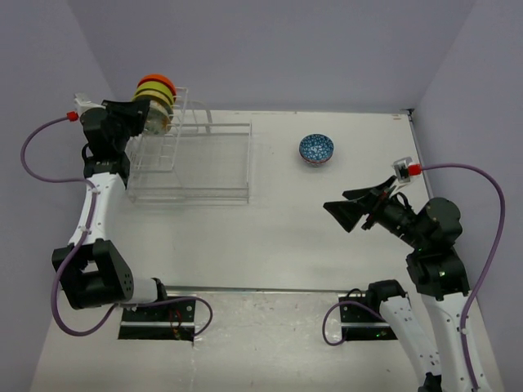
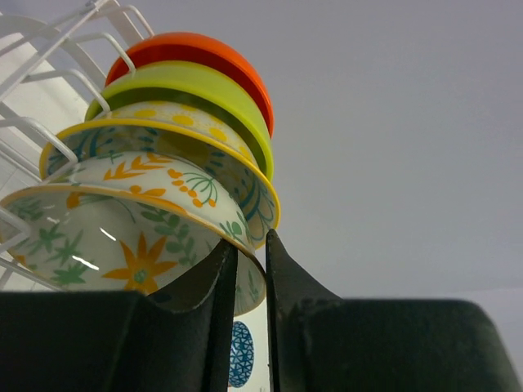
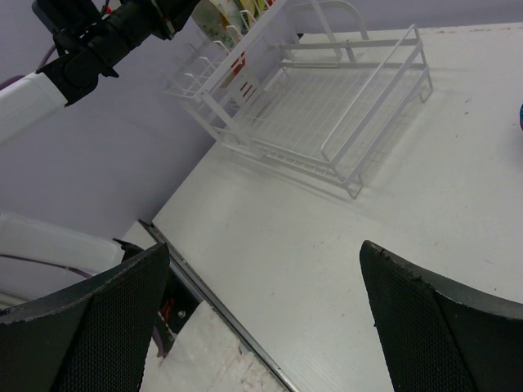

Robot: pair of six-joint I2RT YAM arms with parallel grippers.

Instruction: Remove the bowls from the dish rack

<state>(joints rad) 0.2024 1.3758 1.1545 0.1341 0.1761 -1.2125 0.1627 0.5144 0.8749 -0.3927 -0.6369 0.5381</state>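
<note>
The whitish wire dish rack (image 1: 204, 159) stands at the table's far left. Its taller gridded end holds several bowls on edge: an orange one (image 2: 204, 57), a green one (image 2: 188, 90), a yellow-rimmed floral one (image 2: 163, 135) and, nearest, a white floral bowl (image 2: 106, 237). My left gripper (image 2: 249, 245) is at that end, and its jaws stand narrowly apart with the nearest floral bowl's rim pinched between them. A blue patterned bowl (image 1: 315, 149) sits on the table to the right of the rack. My right gripper (image 1: 353, 204) hovers open and empty over the right side.
In the right wrist view the dish rack (image 3: 327, 114) has a bare low section, and the left arm (image 3: 98, 41) reaches to its tall end. Walls close in behind and left of the rack. The table's near edge strip (image 3: 204, 294) runs below the right gripper (image 3: 263, 249).
</note>
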